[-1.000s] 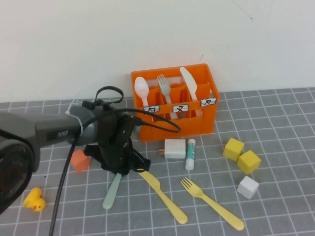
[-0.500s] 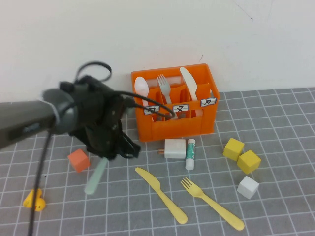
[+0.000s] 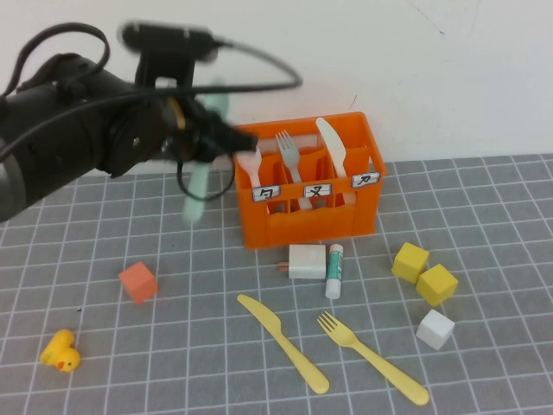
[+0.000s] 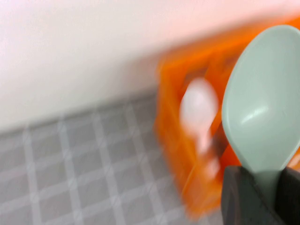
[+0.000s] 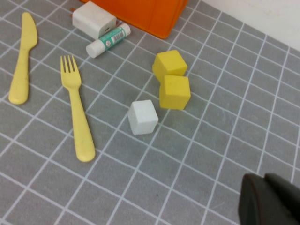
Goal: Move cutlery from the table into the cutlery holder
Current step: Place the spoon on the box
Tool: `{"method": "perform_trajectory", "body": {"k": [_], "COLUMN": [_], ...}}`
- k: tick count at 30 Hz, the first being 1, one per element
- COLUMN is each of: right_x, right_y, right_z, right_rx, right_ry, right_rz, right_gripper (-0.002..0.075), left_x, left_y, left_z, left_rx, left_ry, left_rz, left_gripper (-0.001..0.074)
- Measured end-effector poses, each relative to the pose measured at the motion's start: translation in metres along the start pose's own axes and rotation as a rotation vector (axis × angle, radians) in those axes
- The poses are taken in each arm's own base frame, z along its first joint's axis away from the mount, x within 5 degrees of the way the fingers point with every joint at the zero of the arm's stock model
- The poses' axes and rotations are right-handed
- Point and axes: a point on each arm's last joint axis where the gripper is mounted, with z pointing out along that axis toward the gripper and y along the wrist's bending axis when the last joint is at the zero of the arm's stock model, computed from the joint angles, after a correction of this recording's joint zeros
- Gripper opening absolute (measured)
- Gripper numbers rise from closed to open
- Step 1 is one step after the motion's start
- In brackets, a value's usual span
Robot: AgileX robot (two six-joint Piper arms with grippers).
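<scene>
The setting is a robot test bench in a lab, not a home or kitchen. Indicators: a grey table (image 3: 484,186) with a white square grid, butted along its far edge against a bare white wall (image 3: 346,52). A cabled black robot arm (image 3: 78,143) occupies the far-left area. Assorted practice props are laid out rather than a meal: toy blocks (image 3: 423,270) toward the right edge, a rubber duck (image 3: 60,351) at the near-left corner, plastic cutlery and a labelled orange crate (image 3: 307,186) by the far edge.
</scene>
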Motion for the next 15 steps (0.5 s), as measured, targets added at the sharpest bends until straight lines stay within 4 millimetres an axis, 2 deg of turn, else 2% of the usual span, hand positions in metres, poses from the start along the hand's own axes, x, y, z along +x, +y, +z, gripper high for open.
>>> {"method": "perform_trajectory", "body": {"k": [7, 15], "right_x": [0.001, 0.002], "right_y": [0.001, 0.002], "right_z": [0.000, 0.000], "right_rx": [-0.015, -0.024], "right_ry": [0.011, 0.017], "right_rz": [-0.008, -0.011], "right_gripper": [-0.0003, -0.0003], "left_x": [-0.023, -0.029], "left_y": [-0.012, -0.027], "left_z": [-0.002, 0.023], "left_rx": [0.138, 0.272], "left_ry": [-0.261, -0.458], "left_rz": [-0.039, 0.018], "left_gripper": [0.0104, 0.0104]}}
